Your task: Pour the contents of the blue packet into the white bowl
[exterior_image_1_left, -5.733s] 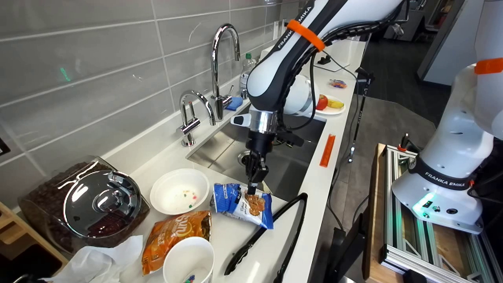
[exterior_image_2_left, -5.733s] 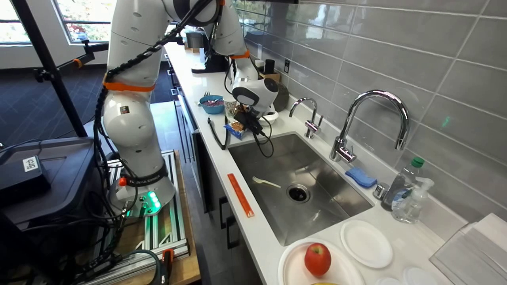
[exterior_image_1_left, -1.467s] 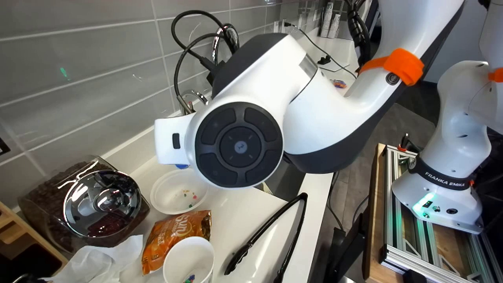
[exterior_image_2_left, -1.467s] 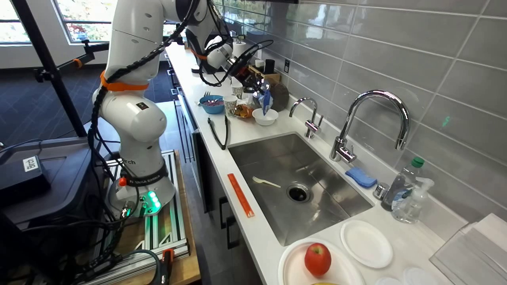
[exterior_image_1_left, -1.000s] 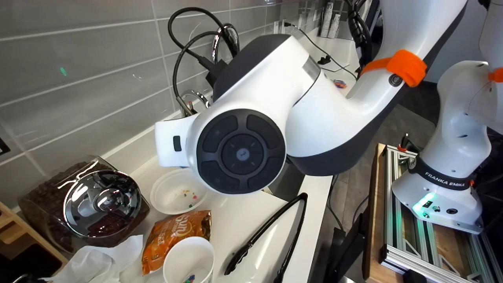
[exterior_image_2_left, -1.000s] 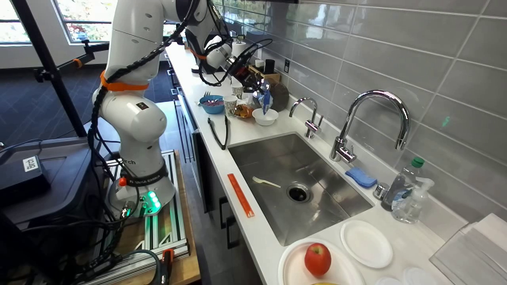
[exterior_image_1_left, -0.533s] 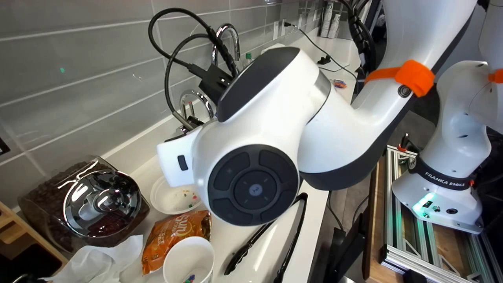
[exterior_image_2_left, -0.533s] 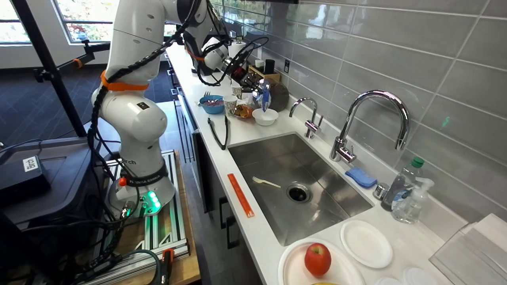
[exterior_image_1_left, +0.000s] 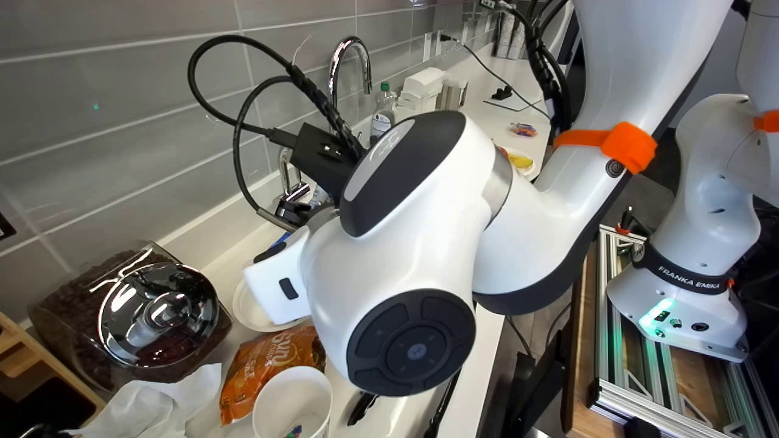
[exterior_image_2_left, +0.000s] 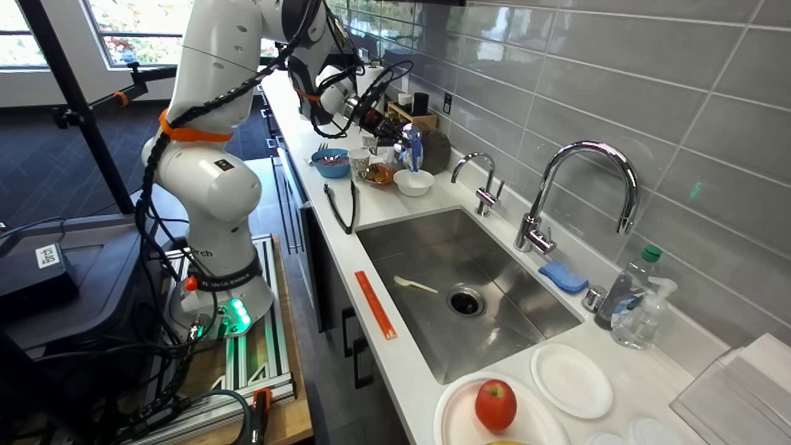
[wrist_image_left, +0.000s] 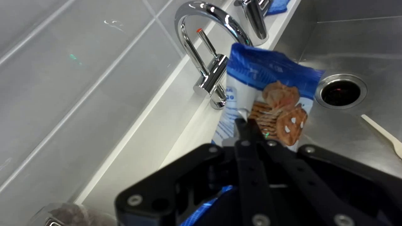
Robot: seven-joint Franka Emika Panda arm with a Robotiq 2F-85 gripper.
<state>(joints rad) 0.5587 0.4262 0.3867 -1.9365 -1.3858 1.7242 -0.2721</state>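
Wrist view: The gripper is closed on the blue packet, its film pinched between the fingertips. The printed panel spreads beyond the tips; which end is open cannot be told. The sink lies to the right of the jaws as pictured.

In an exterior view, the packet hangs beyond and below the jaws and appears to be above the white bowl. Its lower edge is near the rim; contact cannot be determined. Step in hand, as judged: the pour. Place the packet's mouth inside the rim before adding tilt. Tilt gradually, then shake lightly, as crinkled film is likely to trap contents. Do not loosen the jaws: a slip could drop the packet into the bowl.

In an exterior view, the arm hides the jaws; part of the bowl shows past the wrist. The orange-brown bag lies just beside the bowl, and the white cup stands beside the bag, both on the camera side of the jaws. Limit sideways travel while shaking.
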